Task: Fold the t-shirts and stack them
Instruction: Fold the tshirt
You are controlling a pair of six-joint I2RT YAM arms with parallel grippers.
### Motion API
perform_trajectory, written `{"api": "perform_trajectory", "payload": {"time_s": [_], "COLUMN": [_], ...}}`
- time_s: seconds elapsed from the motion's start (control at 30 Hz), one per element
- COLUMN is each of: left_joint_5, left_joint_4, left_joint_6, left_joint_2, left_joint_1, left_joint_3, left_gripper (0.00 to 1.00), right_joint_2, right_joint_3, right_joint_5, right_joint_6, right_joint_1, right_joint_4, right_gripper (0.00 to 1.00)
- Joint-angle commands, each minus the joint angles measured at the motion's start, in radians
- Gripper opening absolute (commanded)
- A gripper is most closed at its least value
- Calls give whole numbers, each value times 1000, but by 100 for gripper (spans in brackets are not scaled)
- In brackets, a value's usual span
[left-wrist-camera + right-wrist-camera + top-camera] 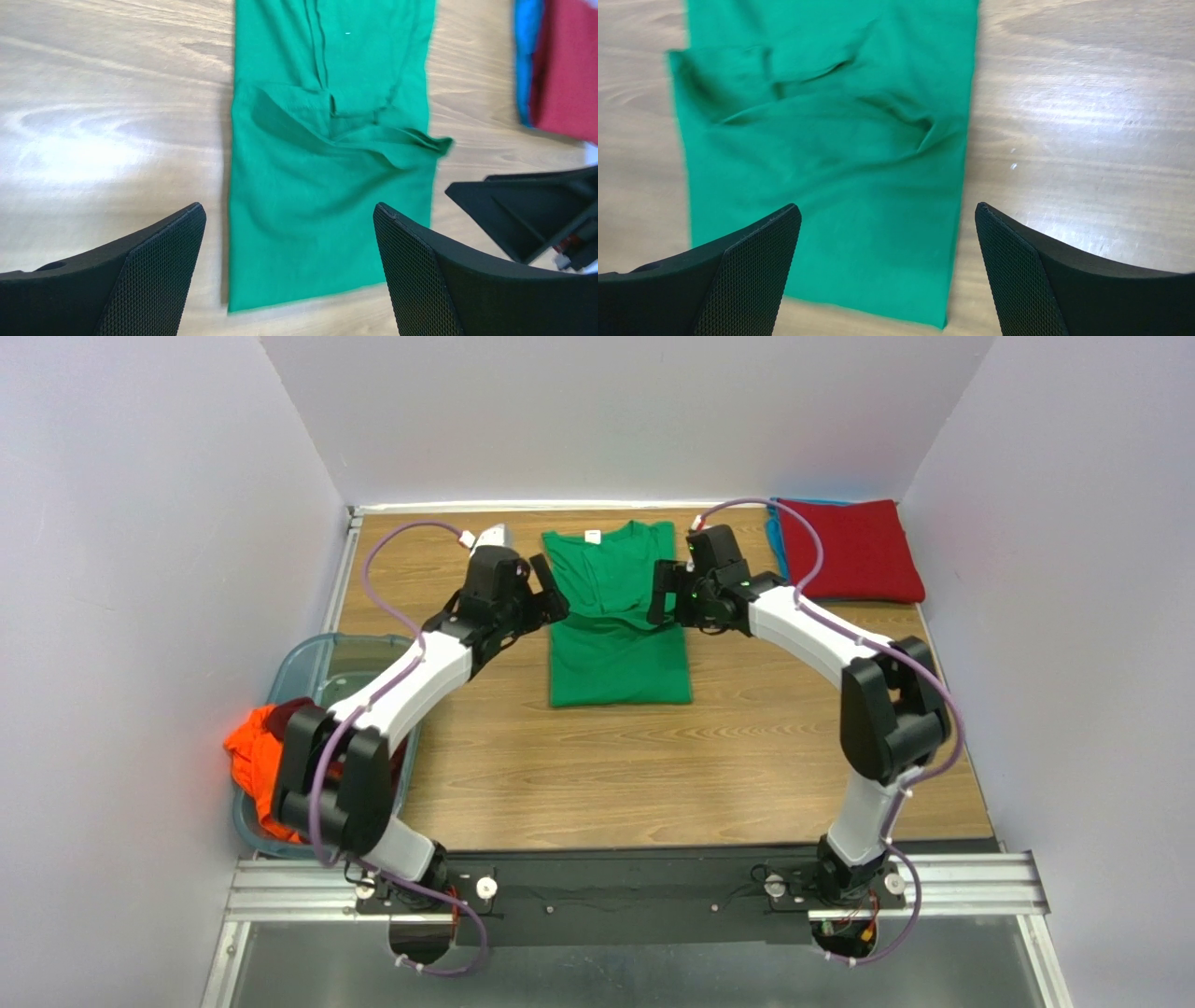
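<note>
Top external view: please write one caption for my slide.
Left tool and right tool, both open, flank a partly folded green t-shirt.

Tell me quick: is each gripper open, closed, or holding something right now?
Left gripper: open, holding nothing, above the green t-shirt.
Right gripper: open, holding nothing, above the same shirt.

I saw the green t-shirt [617, 637] lying sleeves-folded mid-table, left gripper [547, 599] at its left edge, right gripper [662, 597] at its right; red t-shirt [852, 549] back right, orange t-shirt [253, 751] draped over the tub [317, 661].
</note>
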Motion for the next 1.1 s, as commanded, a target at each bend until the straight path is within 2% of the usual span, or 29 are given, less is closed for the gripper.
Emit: {"api": "perform_trajectory", "payload": {"time_s": [0.0, 0.23, 0.43, 0.63, 0.9, 1.07], "left_joint_5": [-38, 5, -3, 2, 0, 0], "left_joint_4": [33, 33, 54, 137, 162, 168], "left_joint_6": [-26, -66, -109, -146, -146, -146], "left_joint_2": [-154, -350, -557, -700, -689, -653], "left_joint_1": [7, 5, 4, 4, 4, 4], "left_joint_3": [-152, -370, -553, -651, -651, -650], "left_gripper": [96, 96, 97, 97, 98, 98], "right_joint_2": [-67, -8, 130, 238, 328, 382], "right_joint_3": [-72, -77, 53, 131, 233, 328], "right_joint_5": [-113, -153, -161, -119, -41, 94], "right_joint_6": [-25, -25, -57, -79, -93, -119], "right_joint_1": [32, 117, 132, 134, 134, 131], "right_joint_4": [16, 48, 69, 78, 78, 77], "right_gripper": [100, 100, 100, 100, 100, 100]}}
